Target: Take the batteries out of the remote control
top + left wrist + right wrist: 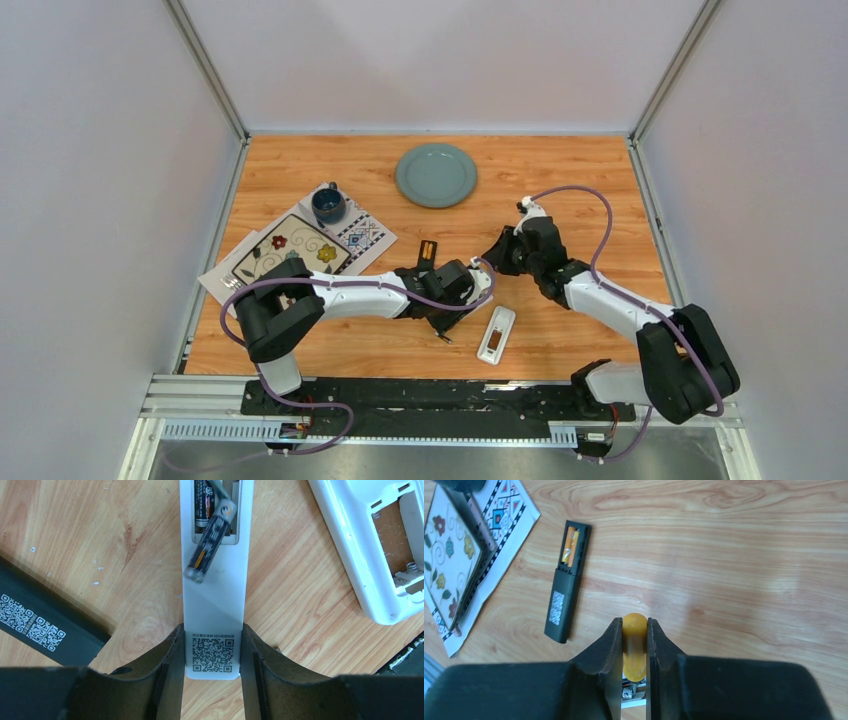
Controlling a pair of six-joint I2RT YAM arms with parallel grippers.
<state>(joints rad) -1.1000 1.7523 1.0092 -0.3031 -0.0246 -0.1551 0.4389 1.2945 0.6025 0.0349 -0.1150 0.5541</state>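
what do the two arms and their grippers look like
Both arms match: the left arm and right arm have white links between bulky black joint housings, each trailed by a purple cable. The left gripper and right gripper have dark, matte fingers tapering to narrow tips.

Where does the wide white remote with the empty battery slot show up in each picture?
Top view: wide white remote, low centre.
Left wrist: wide white remote, upper right corner.
Right wrist: not in it.
Shared landmark: the wooden table.
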